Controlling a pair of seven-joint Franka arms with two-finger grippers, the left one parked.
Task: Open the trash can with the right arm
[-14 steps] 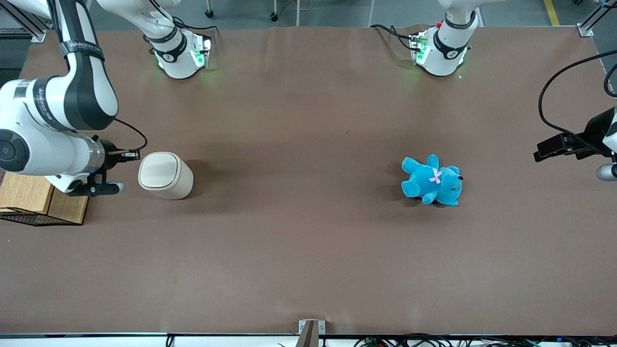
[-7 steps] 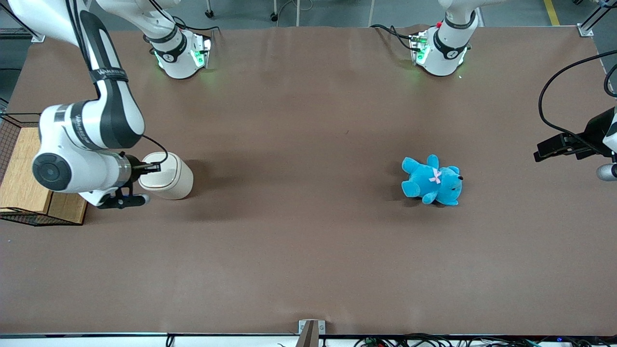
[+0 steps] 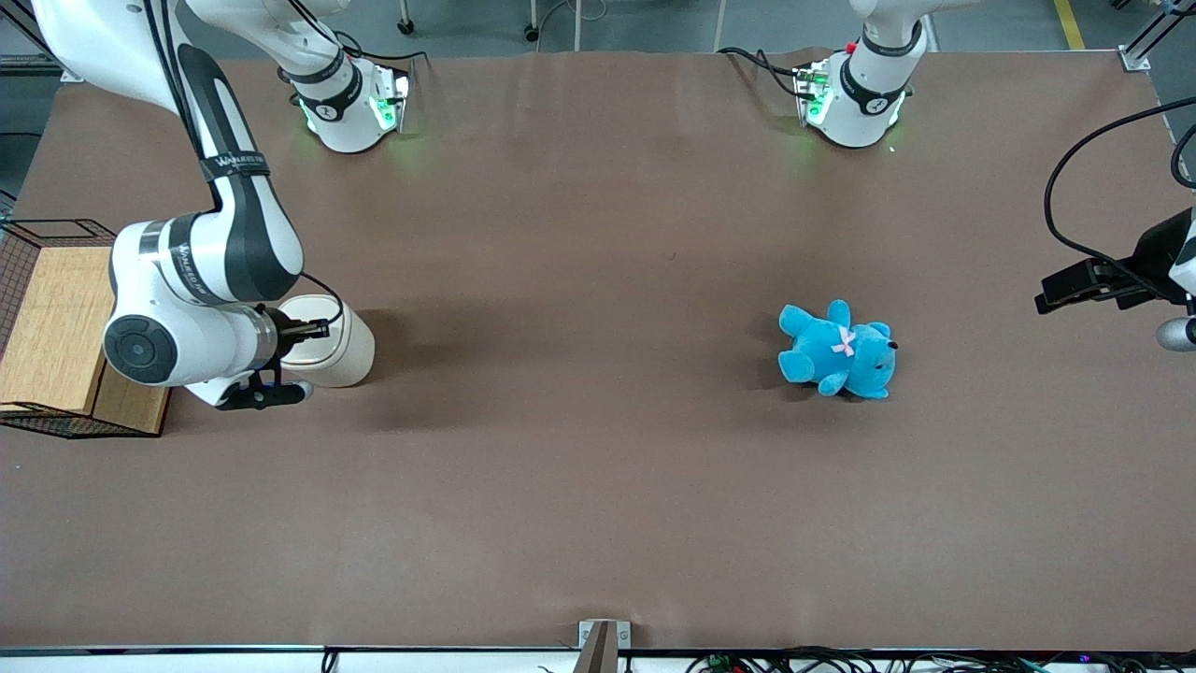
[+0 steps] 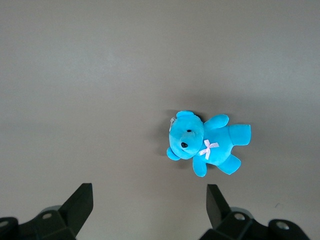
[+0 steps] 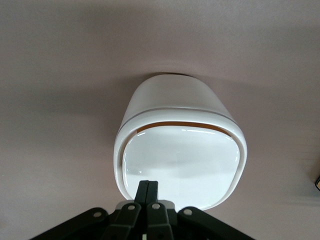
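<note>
The tool (image 5: 148,192) hangs over the trash can (image 3: 338,350), its two black fingers (image 5: 143,196) pressed together with no gap and nothing between them, their joined tip over the lid (image 5: 180,162) close to the edge nearest the wrist. Closed this way they form one narrow point, which looks suited to pushing a flat lid rather than pinching it; whether the tip already touches the plastic cannot be told. In the wrist view a thin tan slit shows along the lid edge farthest from the tip, so the lid seems tipped slightly or simply seated with a seam there; it is not open in any useful sense. The right arm (image 3: 201,280) bends down over the can from the working arm's end of the tabletop (image 3: 598,486), and its silver wrist covers part of the can's top in the front view. The can stands upright on the brown tabletop, just beside a wooden box (image 3: 51,318) in a wire basket (image 3: 37,421), the box lying still nearer the working arm's end. Well apart, toward the parked arm's end, a blue plush bear (image 3: 838,350) lies on its back, clear of the work. The next move probably calls for a short press on the lid near that edge.
</note>
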